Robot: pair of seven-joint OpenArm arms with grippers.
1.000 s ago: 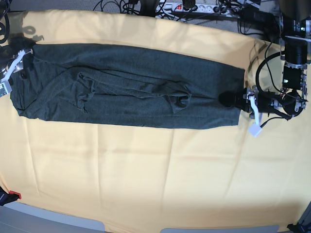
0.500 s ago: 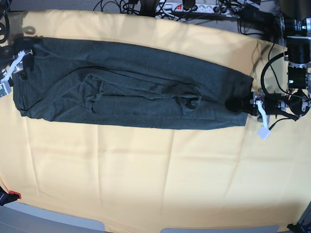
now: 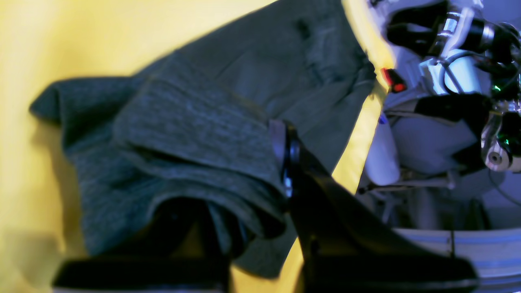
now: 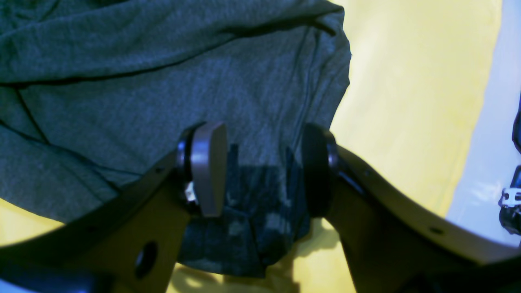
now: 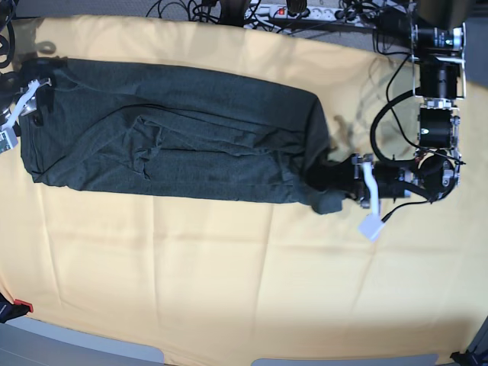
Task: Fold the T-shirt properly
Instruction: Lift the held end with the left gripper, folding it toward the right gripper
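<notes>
The dark charcoal-green T-shirt [image 5: 175, 152] lies stretched lengthwise across the back of the yellow cloth, its sleeves folded in on top. My left gripper [image 5: 345, 187] is shut on the shirt's right end, which is bunched and lifted. In the left wrist view the gripper [image 3: 244, 211] pinches a thick fold of the knit [image 3: 191, 134]. My right gripper [image 5: 29, 99] is at the shirt's left end. In the right wrist view the gripper [image 4: 262, 171] has its jaws apart over the shirt's edge [image 4: 163, 93], with shadowed cloth below the gap.
The yellow cloth [image 5: 229, 290] covers the whole table. Cables and a power strip [image 5: 305, 11] lie along the back edge. A small red thing [image 5: 23, 306] sits at the front left corner. The left arm's column [image 5: 436, 84] stands at the back right.
My left gripper first pulled the shirt's right end to the right, then moved left with it, so that end is now bunched and shifted inward. The right gripper has barely moved.
</notes>
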